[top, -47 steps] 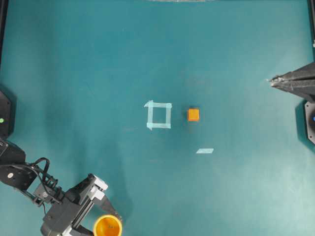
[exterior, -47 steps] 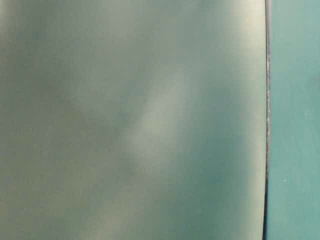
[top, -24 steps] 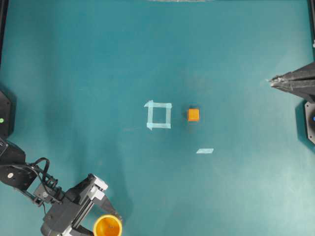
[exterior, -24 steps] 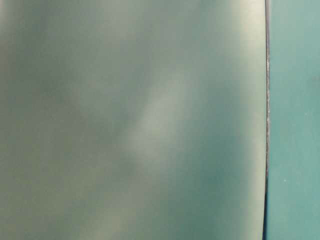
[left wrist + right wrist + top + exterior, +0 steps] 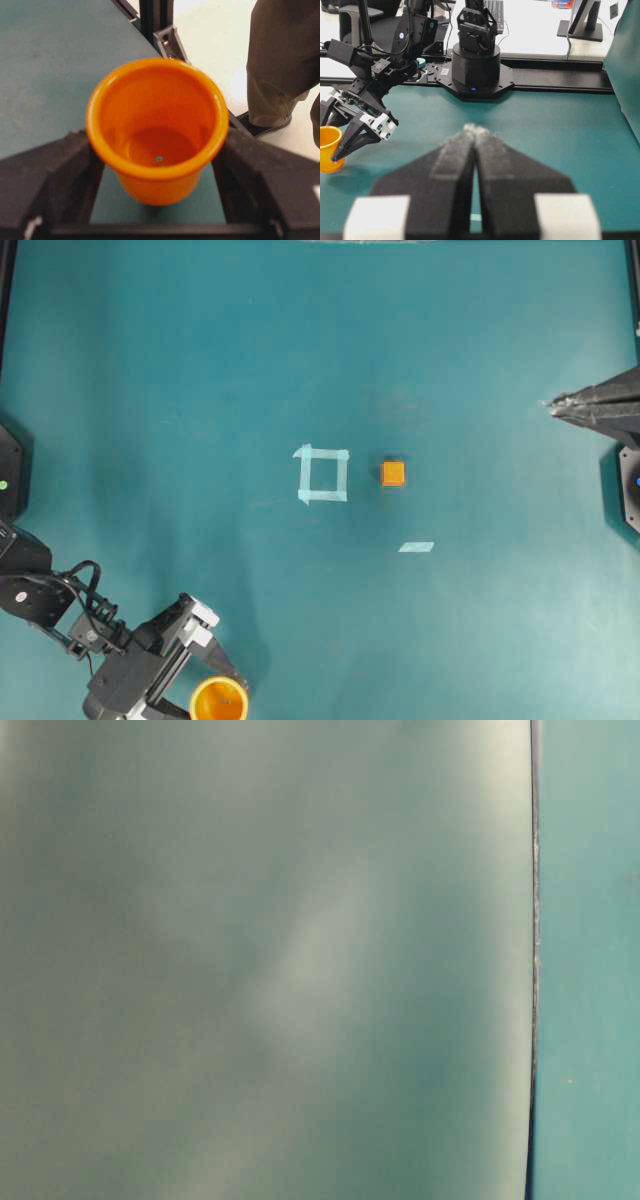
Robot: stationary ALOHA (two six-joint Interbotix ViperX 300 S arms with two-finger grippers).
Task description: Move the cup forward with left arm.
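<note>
1. I see one cube [image 5: 393, 473] just right of the tape square [image 5: 322, 474], and one tape strip [image 5: 416, 547].
2. One cup [image 5: 219, 700] sits well below-left of the square, between the left gripper's [image 5: 215, 680] spread fingers.
3. The right gripper [image 5: 552, 405] is pressed together.
4. Nothing has moved since earlier.

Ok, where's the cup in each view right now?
Overhead: cup at bottom edge, left of centre.
Table-level: not in it; view blurred.
Left wrist: centre, between the left claw's fingers.
Right wrist: far left edge.
Shared landmark: left claw beside the cup.
</note>
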